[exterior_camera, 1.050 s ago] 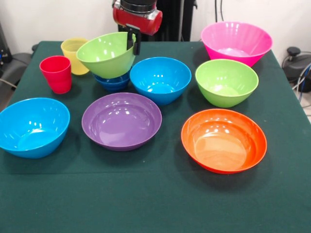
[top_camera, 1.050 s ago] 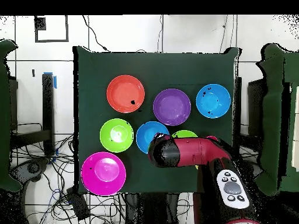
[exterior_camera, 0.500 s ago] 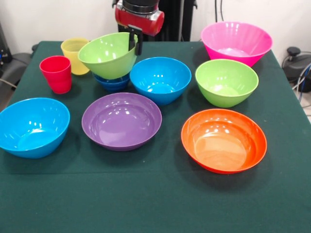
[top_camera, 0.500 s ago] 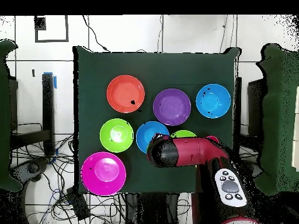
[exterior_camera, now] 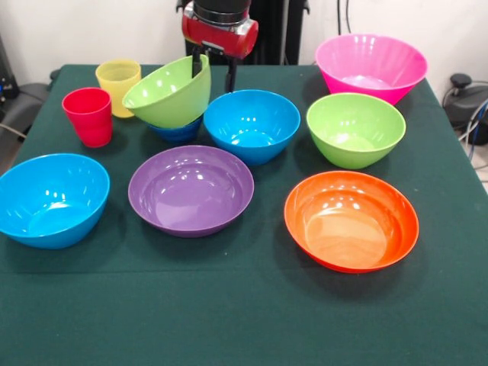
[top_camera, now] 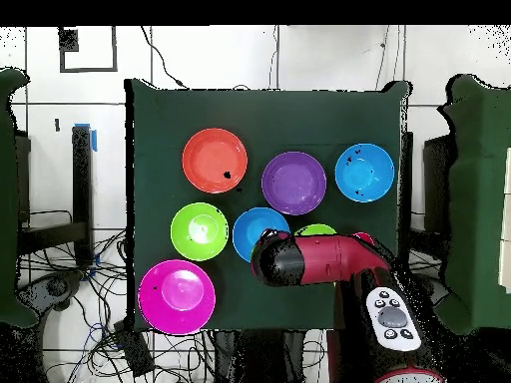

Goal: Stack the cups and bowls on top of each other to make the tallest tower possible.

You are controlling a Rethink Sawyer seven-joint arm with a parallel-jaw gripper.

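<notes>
Gripper: the gripper (exterior_camera: 214,70) is hanging below the red arm (top_camera: 319,259), its two dark fingers (exterior_camera: 229,75) standing spread apart; one is sitting at the rim of the tilted lime green bowl (exterior_camera: 169,93), the other just beside it, over open space, and whether either is touching the rim cannot be told.
Tilted lime green bowl: it is leaning with its mouth toward the left of the front view, resting in the small dark blue bowl (exterior_camera: 177,130) beneath it.
Cups: the red cup (exterior_camera: 88,116) and the yellow cup (exterior_camera: 118,85) are standing upright, just beside each other, left of the tilted bowl.
Light blue bowls: one light blue bowl (exterior_camera: 252,125) is sitting just right of the dark blue one; the second light blue bowl (exterior_camera: 50,199) is sitting at the front left of the desk (exterior_camera: 229,320).
Other bowls: the purple bowl (exterior_camera: 191,189), the orange bowl (exterior_camera: 351,219), the second lime green bowl (exterior_camera: 355,128) and the pink bowl (exterior_camera: 371,66) are each sitting alone on the green cloth.
Overhead: the arm is covering most of the tilted bowl and the cups.
</notes>
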